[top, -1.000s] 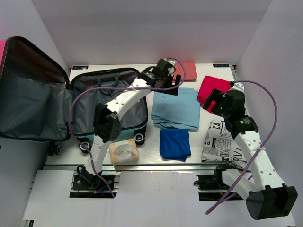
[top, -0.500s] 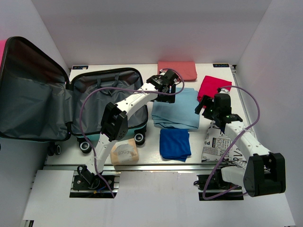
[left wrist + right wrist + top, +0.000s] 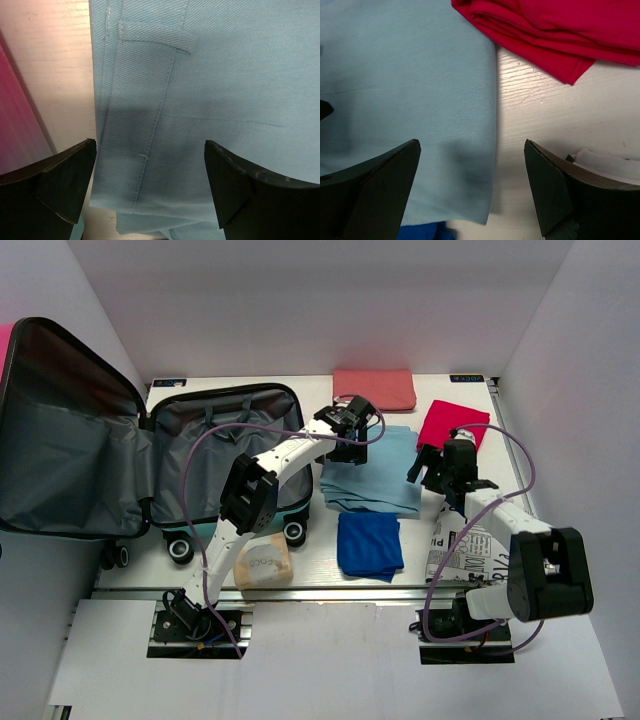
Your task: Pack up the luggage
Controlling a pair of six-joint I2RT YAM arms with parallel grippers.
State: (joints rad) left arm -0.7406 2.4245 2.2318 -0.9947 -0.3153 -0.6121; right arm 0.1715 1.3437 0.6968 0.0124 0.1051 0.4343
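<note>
Luggage (image 3: pixel 70 450) wide open, upper left
Dark grey lining, teal shell, little wheels. Both arms stretch over the light blue garment (image 3: pixel 375 475); left gripper (image 3: pixel 150 185) and right gripper (image 3: pixel 470 185) gape wide, holding nothing.

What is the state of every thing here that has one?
Pink-to-teal hard-shell luggage: open, no clothes seen inside.
Light blue cloth trousers: folded, not packed.
Red cotton garment: folded, not packed.
Left tool: open, above the trousers' edge.
Right tool: open, above the trousers' edge.
</note>
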